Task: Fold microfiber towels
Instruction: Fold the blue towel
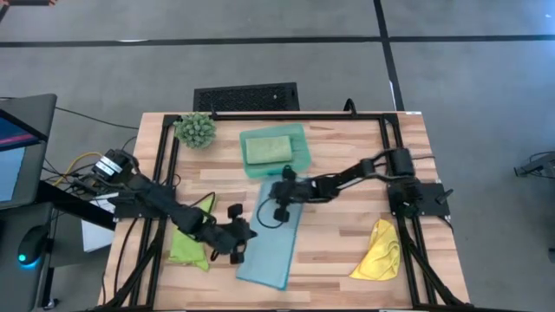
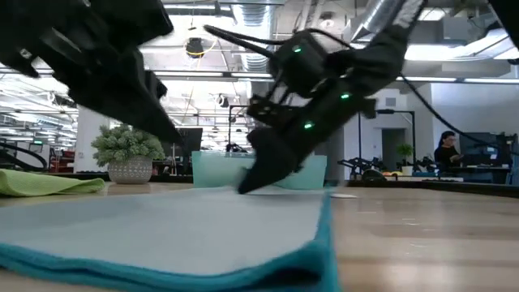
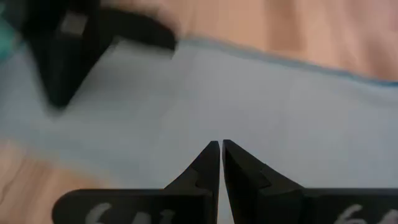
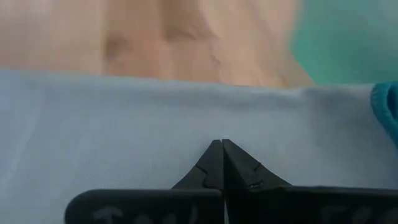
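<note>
While both arms reach inward, the left gripper (image 1: 240, 245) hovers clenched over the light blue towel (image 1: 270, 247) and the right gripper rests clenched on it, both grasping nothing.

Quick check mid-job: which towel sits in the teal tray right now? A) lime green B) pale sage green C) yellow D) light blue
B: the pale sage green towel lies folded in the teal tray, while the light blue towel is under both tools on the table.
</note>
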You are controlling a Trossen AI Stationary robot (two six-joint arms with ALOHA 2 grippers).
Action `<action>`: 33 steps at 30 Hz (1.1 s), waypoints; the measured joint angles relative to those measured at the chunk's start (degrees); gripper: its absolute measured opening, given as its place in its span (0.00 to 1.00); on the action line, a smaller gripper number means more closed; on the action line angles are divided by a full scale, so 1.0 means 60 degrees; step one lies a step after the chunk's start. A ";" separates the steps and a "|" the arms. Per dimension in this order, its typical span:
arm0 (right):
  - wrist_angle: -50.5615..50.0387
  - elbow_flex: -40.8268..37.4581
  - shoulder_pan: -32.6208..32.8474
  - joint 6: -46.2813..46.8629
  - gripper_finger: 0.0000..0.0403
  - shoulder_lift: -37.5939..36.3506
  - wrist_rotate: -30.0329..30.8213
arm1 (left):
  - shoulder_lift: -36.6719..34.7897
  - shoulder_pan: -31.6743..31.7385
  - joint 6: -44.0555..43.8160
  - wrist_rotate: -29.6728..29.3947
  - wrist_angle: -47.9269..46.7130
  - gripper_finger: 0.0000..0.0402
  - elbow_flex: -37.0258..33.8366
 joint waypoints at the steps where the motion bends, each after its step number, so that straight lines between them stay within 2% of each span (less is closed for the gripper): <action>1: 0.0004 0.0323 -0.0061 -0.0681 0.03 0.0188 -0.0227 | -0.0004 -0.0116 0.0096 -0.0104 0.0188 0.03 0.0003; 4: -0.0497 0.1136 -0.0148 -0.2232 0.04 0.0541 -0.0453 | -0.0004 -0.0365 0.0183 -0.0380 0.0524 0.03 0.0003; 9: -0.1576 0.1248 0.0251 -0.2251 0.03 -0.0180 -0.0425 | 0.0165 -0.0588 0.0170 -0.0668 0.0507 0.03 0.0001; 14: -0.1376 0.0513 0.1425 -0.1347 0.01 -0.1451 -0.0053 | 0.1170 -0.0678 0.0376 -0.0705 0.1128 0.03 -0.0033; 18: -0.0466 0.0054 0.2480 -0.0542 0.03 -0.1350 0.0414 | 0.2159 -0.0739 0.0092 0.0170 0.1828 0.03 0.0099; 20: -0.0590 0.0004 0.2919 -0.0260 0.04 -0.1361 0.0693 | 0.2483 -0.0740 -0.0341 0.0347 0.1992 0.03 0.0246; 24: -0.0645 -0.0003 0.3674 -0.0015 0.04 -0.1187 0.2017 | 0.3203 -0.0795 -0.1072 0.0597 0.2789 0.03 0.0726; 27: -0.0870 0.0016 0.4108 0.0312 0.03 -0.1516 0.2656 | 0.3725 -0.0856 -0.1278 0.0577 0.3484 0.03 0.1078; 33: -0.1679 0.0023 0.5223 0.1629 0.03 -0.1889 0.2954 | 0.4258 -0.1186 -0.1973 -0.0045 0.3400 0.03 0.2051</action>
